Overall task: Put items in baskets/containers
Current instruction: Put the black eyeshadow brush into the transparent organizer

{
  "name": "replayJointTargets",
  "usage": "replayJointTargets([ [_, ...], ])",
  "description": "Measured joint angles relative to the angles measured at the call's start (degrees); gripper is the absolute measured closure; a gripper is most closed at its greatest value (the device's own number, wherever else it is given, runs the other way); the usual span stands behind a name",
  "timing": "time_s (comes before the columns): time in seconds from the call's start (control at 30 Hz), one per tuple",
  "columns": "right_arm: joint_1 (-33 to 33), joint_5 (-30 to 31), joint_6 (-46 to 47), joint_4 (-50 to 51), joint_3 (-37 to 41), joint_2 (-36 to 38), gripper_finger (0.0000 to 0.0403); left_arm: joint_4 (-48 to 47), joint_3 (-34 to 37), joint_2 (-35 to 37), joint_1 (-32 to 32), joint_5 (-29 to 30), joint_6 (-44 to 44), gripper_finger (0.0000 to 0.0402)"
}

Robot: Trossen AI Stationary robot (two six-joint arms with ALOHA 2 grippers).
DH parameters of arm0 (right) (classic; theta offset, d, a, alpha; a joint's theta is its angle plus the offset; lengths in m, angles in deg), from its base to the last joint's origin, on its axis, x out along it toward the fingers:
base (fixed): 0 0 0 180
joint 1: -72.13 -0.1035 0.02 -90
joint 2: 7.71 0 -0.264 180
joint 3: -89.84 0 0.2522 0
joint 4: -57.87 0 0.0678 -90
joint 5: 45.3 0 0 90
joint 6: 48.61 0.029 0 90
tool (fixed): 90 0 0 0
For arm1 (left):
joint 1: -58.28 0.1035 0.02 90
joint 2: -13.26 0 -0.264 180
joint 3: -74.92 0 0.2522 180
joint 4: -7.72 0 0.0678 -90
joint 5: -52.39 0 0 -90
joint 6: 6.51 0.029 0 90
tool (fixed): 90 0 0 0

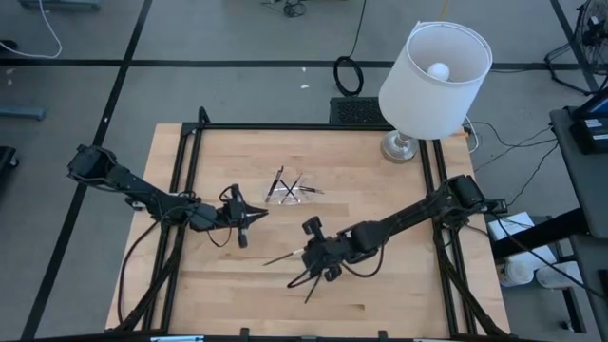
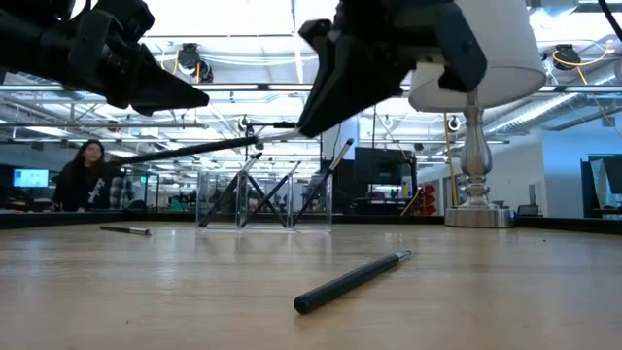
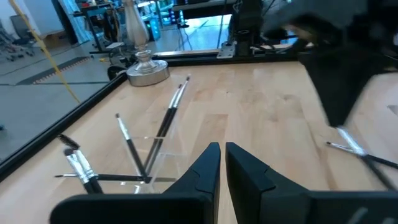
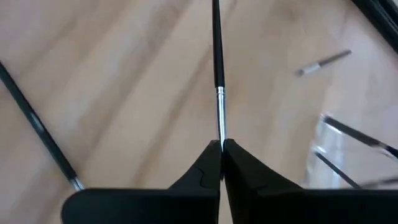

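Note:
A clear container [image 1: 290, 193] stands at the table's middle, with several thin dark brushes [image 3: 165, 121] leaning crossed in it. My right gripper [image 1: 312, 253] hovers nearer the front edge, shut on one dark brush [image 2: 209, 148] with a metal ferrule. Two more brushes [image 1: 309, 281] lie flat on the wood, one just in front of that gripper, the other well to the left. My left gripper [image 1: 255, 217] hangs left of the container, above the table. Its fingers [image 3: 210, 168] are shut to a thin slit with nothing between them. My right gripper pinches the brush at its silvery ferrule end [image 4: 219, 132] between its two fingertips. The fingers slant down from the table's right side, roughly in line with the brush. The brush is lifted clear and sticks out past the fingers toward the table's left, its dark handle [image 2: 146, 158] drooping slightly.
A white-shaded lamp [image 1: 434, 68] stands at the far right corner on its metal foot [image 2: 476, 214]. One loose brush [image 2: 352, 280] lies near the front edge, another [image 2: 126, 230] farther left. Black frame rails [image 1: 190, 157] run along the table's sides. A person [image 2: 86, 175] sits beyond the table.

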Motion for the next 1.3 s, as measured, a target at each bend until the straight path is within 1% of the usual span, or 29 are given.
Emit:
replayJointTargets([
  [0.07,-0.2,3.2,-0.2,6.7,-3.3,0.0,0.0403,0.1,0.0,0.0,0.0,-0.7,-0.1,0.0366],
  [0.17,-0.5,6.9,-1.3,12.3,-7.0,0.4,0.0403,0.1,0.0,0.0,0.0,-0.8,-0.2,0.0366],
  [0.23,-0.9,9.3,-2.3,16.2,-8.2,1.9,0.0403,0.1,0.0,0.0,0.0,-0.8,-0.2,0.0366],
  [0.3,-0.9,11.4,-3.2,17.8,-9.3,3.6,0.0403,0.1,0.0,0.0,0.0,-0.8,-0.3,0.0366],
  [0.43,0.0,16.1,-4.6,22.1,-9.3,8.7,0.0403,0.1,0.0,0.0,0.0,-0.8,-0.4,0.0366],
  [0.63,5.1,16.1,-5.9,26.9,-9.3,16.3,0.0403,0.3,0.0,0.0,0.0,-0.8,-0.6,0.0366],
  [0.83,12.4,16.0,-9.0,33.4,-9.3,20.8,0.0403,0.6,0.0,0.0,0.0,-0.8,-0.6,0.0366],
  [1.07,19.3,15.9,-11.4,42.4,-9.3,20.9,0.0403,0.6,0.0,0.0,0.0,-0.6,-0.6,0.0366],
  [1.2,20.6,16.1,-15.4,42.7,-9.3,20.4,0.0403,0.6,0.0,0.0,0.0,-0.6,-0.6,0.0366],
  [1.23,20.6,16.5,-16.6,42.6,-9.3,20.4,0.0403,0.6,0.0,0.0,0.0,-0.6,-0.6,0.0366],
  [1.3,20.4,20.2,-18.5,42.7,-9.3,20.5,0.0403,0.5,0.0,0.0,0.0,-0.2,-0.6,0.0366],
])
